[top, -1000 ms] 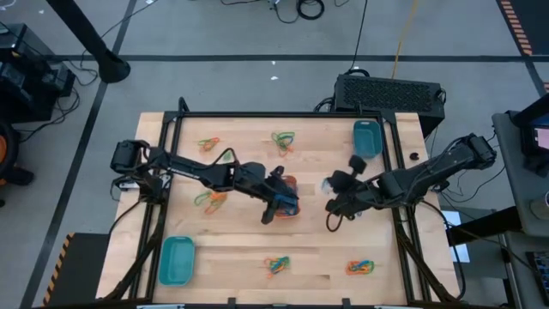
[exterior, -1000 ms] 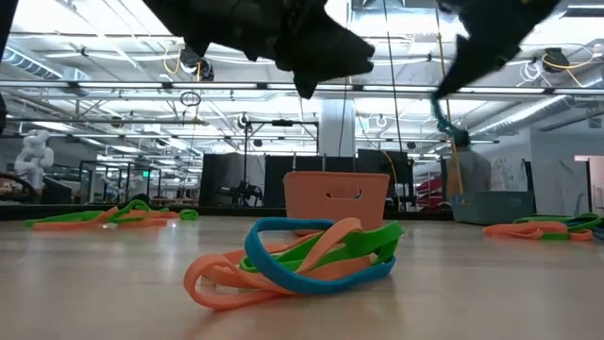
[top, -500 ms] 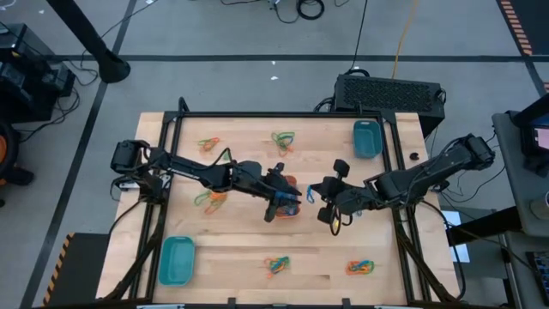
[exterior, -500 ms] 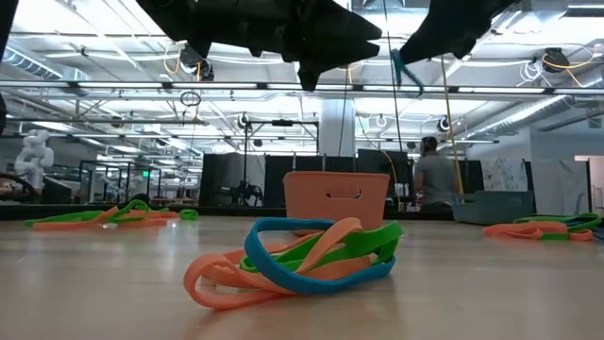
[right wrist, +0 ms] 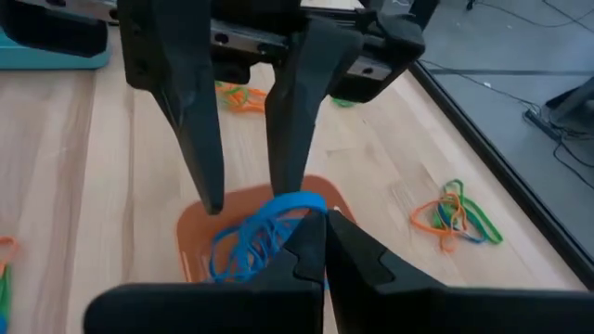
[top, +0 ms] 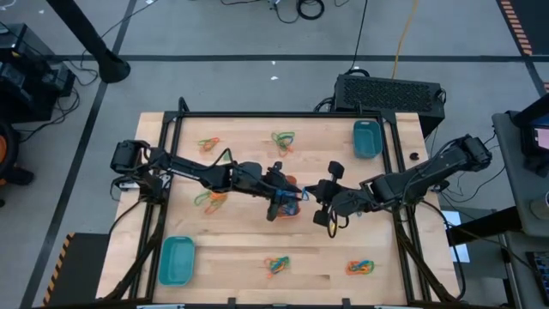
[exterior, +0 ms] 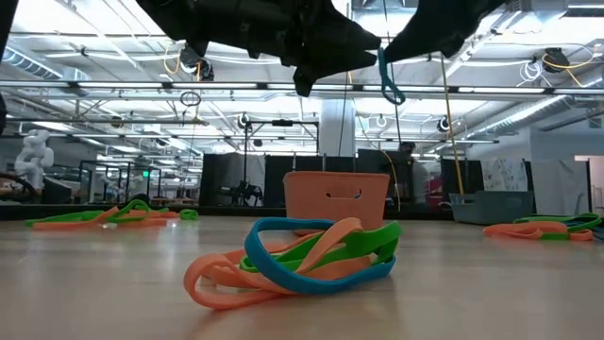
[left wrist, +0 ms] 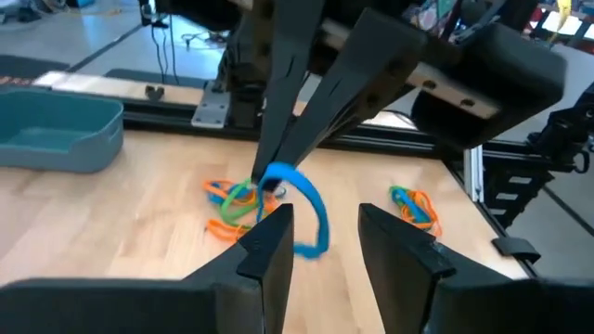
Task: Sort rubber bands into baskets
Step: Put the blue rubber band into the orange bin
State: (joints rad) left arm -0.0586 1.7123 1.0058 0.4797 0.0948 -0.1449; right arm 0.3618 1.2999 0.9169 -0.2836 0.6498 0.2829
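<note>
Dangling blue rubber band [exterior: 389, 80], unlabelled.

Both claws [top: 296, 203] over the mid-table basket [top: 288, 209].

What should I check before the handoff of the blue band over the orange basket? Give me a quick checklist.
1. Right gripper shut on the blue rubber band: ok.
2. Band hangs clear of the table, dangling from the fingertips: ok.
3. Left gripper open, fingers apart ahead of the band: ok.
4. Both grippers above the orange basket: ok.
5. Band between the left fingers: cannot tell; it shows at one finger's tip.
6. Only one band held: ok, one blue loop visible.
</note>
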